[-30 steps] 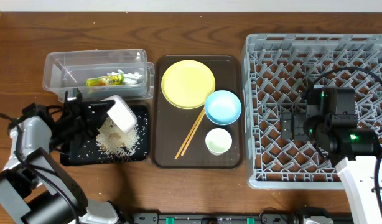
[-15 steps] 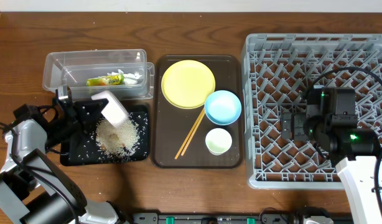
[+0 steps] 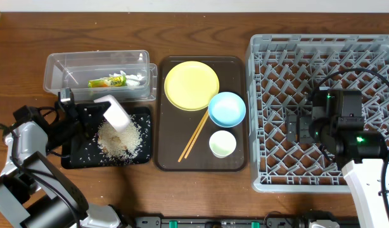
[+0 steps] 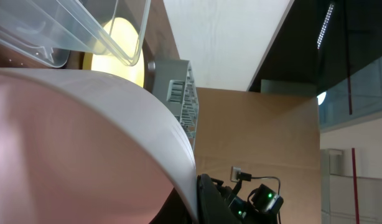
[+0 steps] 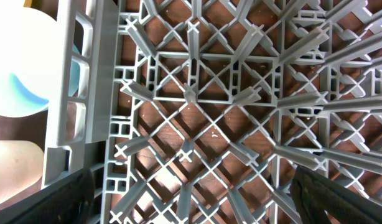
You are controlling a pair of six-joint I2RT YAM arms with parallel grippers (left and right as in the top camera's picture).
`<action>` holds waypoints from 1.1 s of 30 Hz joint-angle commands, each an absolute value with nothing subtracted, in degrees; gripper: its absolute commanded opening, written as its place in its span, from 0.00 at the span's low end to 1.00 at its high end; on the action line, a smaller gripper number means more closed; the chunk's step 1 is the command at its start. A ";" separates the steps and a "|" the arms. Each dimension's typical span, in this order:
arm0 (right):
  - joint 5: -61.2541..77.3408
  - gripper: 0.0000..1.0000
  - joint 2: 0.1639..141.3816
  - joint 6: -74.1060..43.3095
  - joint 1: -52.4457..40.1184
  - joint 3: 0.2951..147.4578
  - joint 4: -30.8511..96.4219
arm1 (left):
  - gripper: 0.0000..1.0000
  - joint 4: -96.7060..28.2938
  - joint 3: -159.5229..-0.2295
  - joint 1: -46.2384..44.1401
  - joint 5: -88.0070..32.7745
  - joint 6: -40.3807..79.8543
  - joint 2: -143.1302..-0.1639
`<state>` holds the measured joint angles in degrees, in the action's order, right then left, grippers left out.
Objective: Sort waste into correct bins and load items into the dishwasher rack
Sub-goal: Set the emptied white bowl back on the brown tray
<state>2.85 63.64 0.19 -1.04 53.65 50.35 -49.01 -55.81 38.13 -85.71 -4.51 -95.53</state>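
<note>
- The left gripper was clamped on the white bowl, which stuck out toward 3 o'clock from it, tipped steeply.
- The bowl hung just above the black tray, with the rice heaped on it at about 6 o'clock of the bowl.
- The rack sat way off at 3 o'clock, past the brown tray, so we figured the bowl's trip there would be a long reach rightward.
- The right gripper hovered over the rack, wide open and empty. It was far nearer the rack and well apart from the bowl.
</note>
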 commanded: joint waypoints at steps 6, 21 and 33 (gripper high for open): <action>3.05 0.99 63.66 -0.84 -1.30 54.85 50.54 | 0.06 -48.90 -58.08 27.00 -71.31 -3.77 -88.03; 3.07 0.99 63.66 -0.82 -1.30 54.85 50.43 | 0.06 -40.58 -59.64 -16.64 -23.49 1.50 -85.91; 3.07 0.99 63.66 -0.82 -1.30 54.85 50.59 | 0.11 -38.72 -59.64 -25.74 -15.77 4.21 -93.10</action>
